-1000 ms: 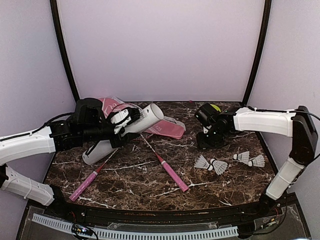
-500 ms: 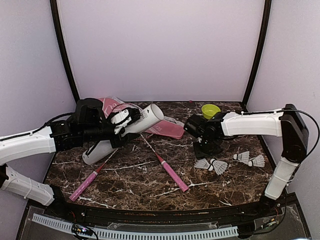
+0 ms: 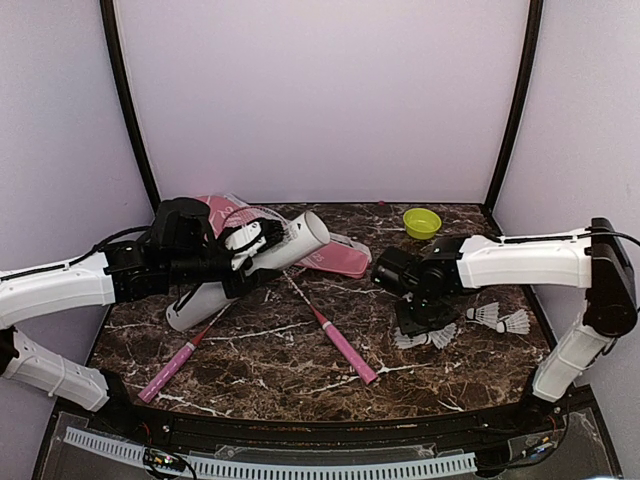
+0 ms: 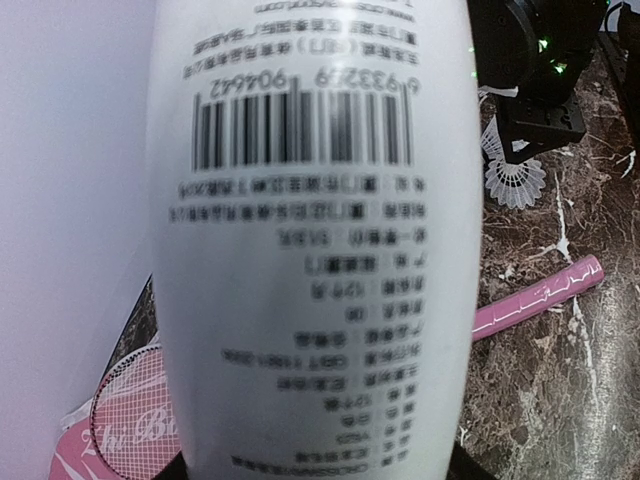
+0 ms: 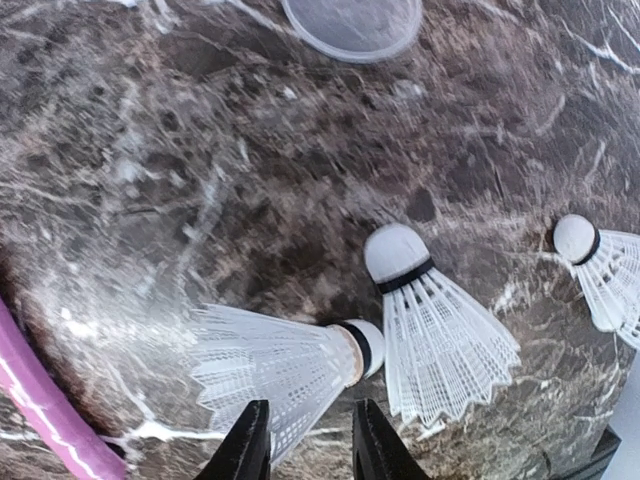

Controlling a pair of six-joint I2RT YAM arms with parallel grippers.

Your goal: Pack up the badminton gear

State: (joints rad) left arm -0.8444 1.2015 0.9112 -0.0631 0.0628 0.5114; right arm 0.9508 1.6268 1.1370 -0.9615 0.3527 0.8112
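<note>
My left gripper [image 3: 250,242] is shut on the tall white tube [image 3: 262,262], holding it tilted with its open end up to the right. The tube [image 4: 310,250] fills the left wrist view and hides the fingers. My right gripper [image 3: 417,322] hangs low over two white shuttlecocks [image 3: 440,335]. In the right wrist view its jaws [image 5: 310,440] are narrowly open over the feather skirt of one lying shuttlecock [image 5: 270,365]. A second shuttlecock [image 5: 435,320] lies beside it and a third [image 5: 600,265] farther right. Two rackets with pink handles [image 3: 172,365] [image 3: 348,352] lie on the table. The pink racket cover [image 3: 335,258] lies behind the tube.
A lime-green bowl [image 3: 422,222] stands at the back right. Two more shuttlecocks [image 3: 500,320] lie right of my right arm. A clear round lid [image 5: 352,25] lies on the marble beyond the shuttlecocks. Dark frame posts stand at both back corners.
My right arm has swung from beside the green bowl toward the front and down over the shuttlecocks, its jaws narrowing. The left arm and tube have stayed put.
</note>
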